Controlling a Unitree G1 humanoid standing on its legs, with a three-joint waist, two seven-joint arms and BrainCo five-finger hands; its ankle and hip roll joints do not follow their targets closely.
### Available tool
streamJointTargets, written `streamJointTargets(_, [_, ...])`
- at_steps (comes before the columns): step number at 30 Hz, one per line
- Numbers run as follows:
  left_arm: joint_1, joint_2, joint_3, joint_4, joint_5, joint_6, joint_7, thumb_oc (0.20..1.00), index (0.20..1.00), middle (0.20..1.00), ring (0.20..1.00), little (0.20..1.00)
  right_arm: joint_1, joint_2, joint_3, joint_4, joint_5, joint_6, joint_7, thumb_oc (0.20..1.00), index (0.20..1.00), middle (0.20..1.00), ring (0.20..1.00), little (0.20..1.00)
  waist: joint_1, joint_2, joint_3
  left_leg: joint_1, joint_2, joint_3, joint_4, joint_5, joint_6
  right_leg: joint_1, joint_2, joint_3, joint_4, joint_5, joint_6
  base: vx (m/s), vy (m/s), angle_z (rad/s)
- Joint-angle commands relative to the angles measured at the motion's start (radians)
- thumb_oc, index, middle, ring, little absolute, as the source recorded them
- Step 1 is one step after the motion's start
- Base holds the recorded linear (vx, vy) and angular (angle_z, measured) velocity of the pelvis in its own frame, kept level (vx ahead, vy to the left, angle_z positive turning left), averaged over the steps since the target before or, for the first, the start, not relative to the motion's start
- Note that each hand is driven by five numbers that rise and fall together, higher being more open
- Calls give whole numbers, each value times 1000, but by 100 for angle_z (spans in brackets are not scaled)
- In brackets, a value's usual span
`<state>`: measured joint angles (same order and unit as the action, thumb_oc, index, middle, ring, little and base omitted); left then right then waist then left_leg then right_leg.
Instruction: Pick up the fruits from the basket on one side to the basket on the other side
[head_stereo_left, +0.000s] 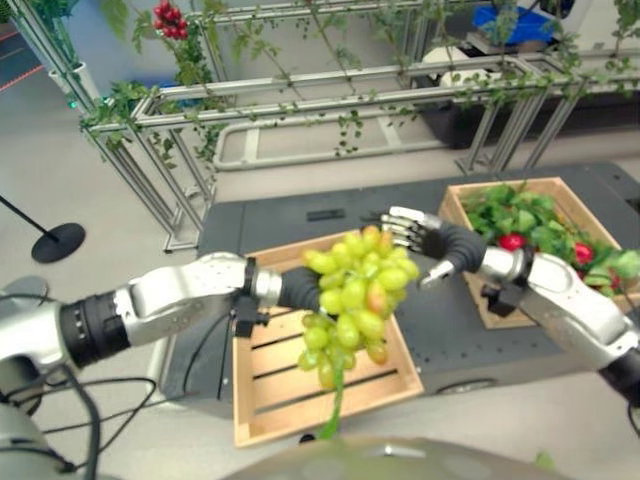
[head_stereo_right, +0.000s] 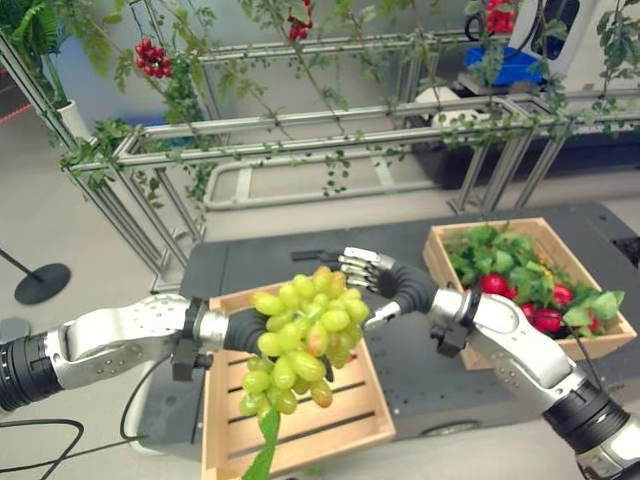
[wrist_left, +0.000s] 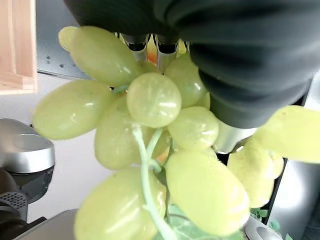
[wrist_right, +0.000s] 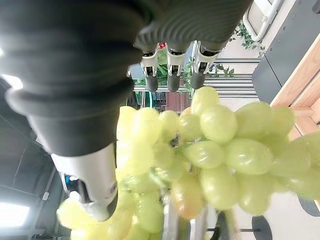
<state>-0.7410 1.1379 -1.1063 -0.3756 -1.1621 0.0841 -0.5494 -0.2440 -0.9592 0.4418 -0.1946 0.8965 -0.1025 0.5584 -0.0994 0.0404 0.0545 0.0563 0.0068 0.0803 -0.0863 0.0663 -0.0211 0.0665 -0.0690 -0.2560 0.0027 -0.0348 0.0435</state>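
**Ana:** Holding the bunch of green grapes (head_stereo_left: 356, 300) up in the air like that, above the slatted crate (head_stereo_left: 262, 398): why there, do you think?

**Ben:** My guess is a handover. The left hand (wrist_left: 150, 47) has the bunch; its wrist view has grapes packed right against the cover and fingers, so I read it as curled round the top of the cluster. The right hand (head_stereo_left: 415, 235) sits just beside the bunch on its far right, fingers straight and thumb apart, gripping nothing.

**Ana:** So the grapes hang between the two crates?

**Ben:** Nearer the left one, really over it. The slatted crate below has nothing in it that I can see. The leafy crate (head_stereo_left: 560, 195) on the right holds green leaves and red fruits (head_stereo_left: 512, 241), so it seems the stocked one.

**Ana:** Then the bunch is probably bound for the bare crate, held high so the hanging stem and leaf clear the rim.

**Ben:** That's my reading. Both crates rest on a dark platform (head_stereo_left: 270, 222).

**Ana:** Any label or writing?

**Ben:** None I can read on crates, platform or fruit.
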Motion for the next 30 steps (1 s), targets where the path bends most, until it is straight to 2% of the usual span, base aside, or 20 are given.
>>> streamJointTargets(1, [0,-12,107,-12,-64,-61,-4,200,200,200,200,200,24,-5,-75,-86,60,-37,3,1000,1000,1000,1000,1000,0,-20,-26,1,-34,15,30,-84,1,-72,8,-5,48,8,87,0,0,0])
streamJointTargets(13, [-20,-43,66,-2,-64,-55,3,200,200,200,200,200,32,25,-35,-112,65,-25,12,1000,1000,1000,1000,1000,-2,-19,-11,1,-35,15,38,-96,7,-81,6,0,64,-1,89,0,0,0])
streamJointTargets(18, [-25,-57,63,2,-63,-54,1,200,200,200,200,200,62,65,-14,-130,71,-8,32,1000,1000,1000,1000,1000,-4,-17,-8,1,-37,15,38,-98,9,-81,5,2,65,-3,90,0,0,0])
streamJointTargets(30, [5,-55,76,-10,-62,-52,-8,200,200,200,200,200,85,64,-4,-194,103,5,52,1000,1000,1000,1000,1000,-7,-17,-9,2,-33,18,38,-98,9,-85,5,10,70,-5,88,0,0,0])
